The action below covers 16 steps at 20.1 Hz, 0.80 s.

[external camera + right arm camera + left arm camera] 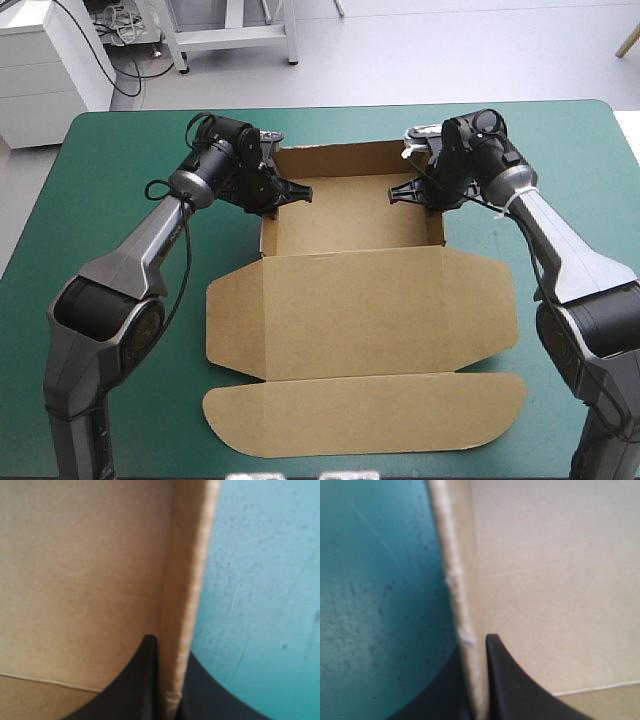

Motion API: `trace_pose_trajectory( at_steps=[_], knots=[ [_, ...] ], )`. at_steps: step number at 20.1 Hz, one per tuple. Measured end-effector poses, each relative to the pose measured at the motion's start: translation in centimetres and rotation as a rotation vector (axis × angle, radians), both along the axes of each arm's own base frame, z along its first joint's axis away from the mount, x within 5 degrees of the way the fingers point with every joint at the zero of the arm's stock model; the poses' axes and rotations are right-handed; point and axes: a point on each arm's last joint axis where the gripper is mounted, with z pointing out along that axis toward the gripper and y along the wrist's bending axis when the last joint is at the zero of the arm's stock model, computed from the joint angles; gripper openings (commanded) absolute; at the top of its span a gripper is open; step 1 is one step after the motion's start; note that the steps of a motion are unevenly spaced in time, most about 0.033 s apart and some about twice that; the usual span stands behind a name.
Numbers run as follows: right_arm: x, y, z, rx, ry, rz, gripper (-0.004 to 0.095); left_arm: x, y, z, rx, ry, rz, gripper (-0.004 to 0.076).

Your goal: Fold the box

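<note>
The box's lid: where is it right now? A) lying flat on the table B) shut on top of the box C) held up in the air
A: the lid lies spread flat on the teal-green cover, on the near side of the open tray.

The box (360, 310) is matt brown board, rough-edged; the teal-green cover (560, 150) looks matt, scuffed

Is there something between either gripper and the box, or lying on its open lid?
Nothing visible does. The left gripper is shut on the left wall of the box and the right gripper on its right wall, touching the board directly. The lid lies flat with nothing on it.
</note>
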Motion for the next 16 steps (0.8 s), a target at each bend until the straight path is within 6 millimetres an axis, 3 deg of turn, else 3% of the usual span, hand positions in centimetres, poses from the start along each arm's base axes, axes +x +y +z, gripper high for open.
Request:
trace_pose_trajectory(
  at_steps=[6,8,10,11,12,13,16],
  knots=[
    [0.23,-0.1,-1.24,-0.025,0.027,-0.001,0.0,0.34,-0.34,-1.21,-0.003,0.031,-0.013,0.0008],
    [0.23,-0.15,-1.24,-0.032,0.027,0.002,0.0038,0.35,-0.39,-1.3,0.0,0.03,-0.035,0.0099],
    [0.27,-0.14,-1.22,-0.031,0.022,0.002,0.017,0.36,-0.41,-1.34,0.003,0.028,-0.055,0.0253],
    [0.29,-0.12,-1.21,-0.028,0.019,0.003,0.0284,0.36,-0.44,-1.37,0.003,0.029,-0.06,0.0365],
    [0.27,0.0,-1.21,-0.016,0.022,0.006,0.0384,0.35,-0.48,-1.37,-0.002,0.029,-0.065,0.0419],
    [0.24,0.16,-1.21,-0.003,0.024,0.01,0.0547,0.34,-0.52,-1.36,-0.005,0.029,-0.067,0.0481],
    [0.07,0.7,-1.2,0.026,0.032,0.029,0.0778,0.24,-0.91,-1.32,-0.03,0.03,-0.075,0.0482]
  ],
)
